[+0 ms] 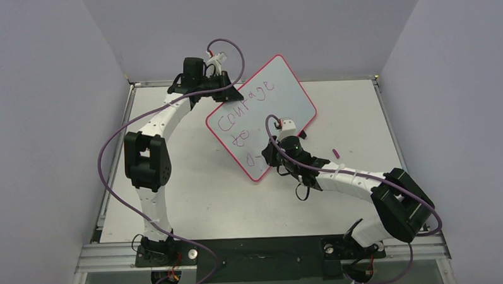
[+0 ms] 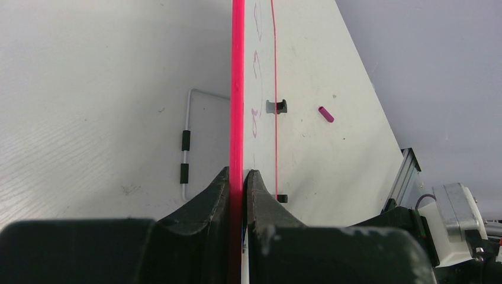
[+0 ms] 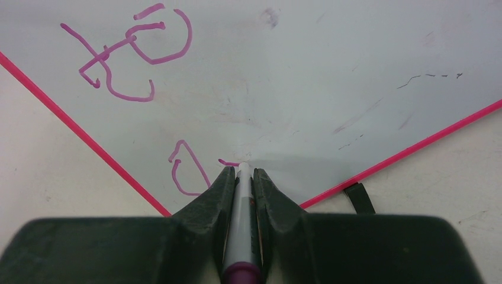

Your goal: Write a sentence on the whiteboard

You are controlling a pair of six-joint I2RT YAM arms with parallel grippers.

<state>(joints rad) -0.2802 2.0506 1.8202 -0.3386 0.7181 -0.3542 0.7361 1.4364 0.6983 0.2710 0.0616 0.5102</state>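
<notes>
1. As I look down through the overhead camera, the pale table (image 1: 194,201) fills the floor of the cell, with both arms bolted at its near edge.
2. The whiteboard (image 1: 285,96) stands tilted up off the table near its middle. One corner points down toward the arms, and a thin pink rim frames its white face.
3. The sentence (image 1: 244,104) crosses that face in purple-pink script. "Courage" is on top and "to" is below it. A lone "o" with a short dash starts a third line close to the low corner.
4. The left gripper (image 2: 238,174) is clenched on the board's rim at the far upper edge, one finger against each face, steadying it.
5. The right gripper (image 3: 241,171) is clamped around a marker (image 3: 241,225). The marker's long axis runs straight out between the fingers to the board.
6. The marker's tip touches the face directly ahead of the jaws, just right of the "o". I judge the next stroke must travel rightward from there, and the right arm is the one placed for it. Bare board on that side soon meets the rim.
7. A small purple cylinder (image 1: 336,153), probably the marker's cap, lies on the table beside the right arm, apart from the board.
</notes>
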